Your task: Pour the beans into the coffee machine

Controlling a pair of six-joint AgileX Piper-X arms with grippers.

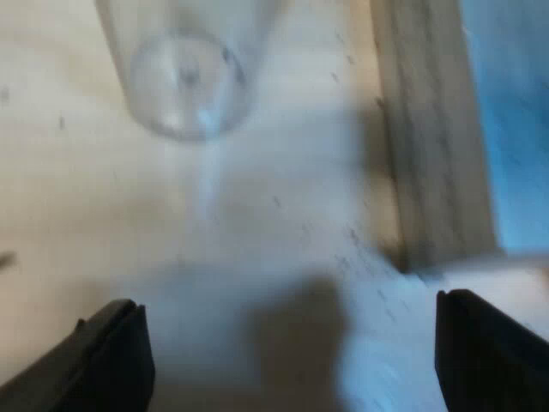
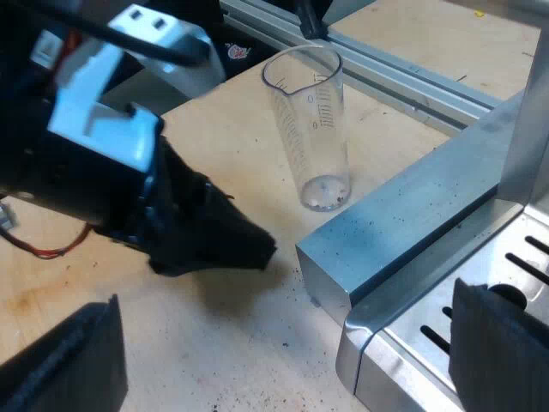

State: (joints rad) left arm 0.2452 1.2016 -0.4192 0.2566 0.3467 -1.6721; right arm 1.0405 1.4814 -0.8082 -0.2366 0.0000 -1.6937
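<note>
Measuring glass [image 2: 313, 129] stands upright on the wooden table [image 2: 214, 343], clear, with printed marks up its side and a pouring lip at its rim; only a few dark bits lie at its bottom.

From my left wrist, nearest are my left gripper's [image 1: 292, 360] two black fingers, spread wide with only bare table and shadow between them. Beyond them the measuring glass stands apart from both fingers, its mouth out of the picture. Beside it runs a pale metal strip [image 1: 437, 137], with a blue surface [image 1: 515, 112] past that.

From my right wrist, nearest are my right gripper's [image 2: 283, 360] fingers, also spread wide and holding nothing; one hangs over the table, the other over the slotted drip tray [image 2: 480, 300] of the espresso machine [image 2: 403, 240]. Farther on, my left gripper's dark tips point at the glass's foot, near it but not touching. The glass stands just beside the machine's metal corner. Dark specks are scattered on the table there. Behind the glass an aluminium rail [image 2: 403, 77] runs along the table's edge.
</note>
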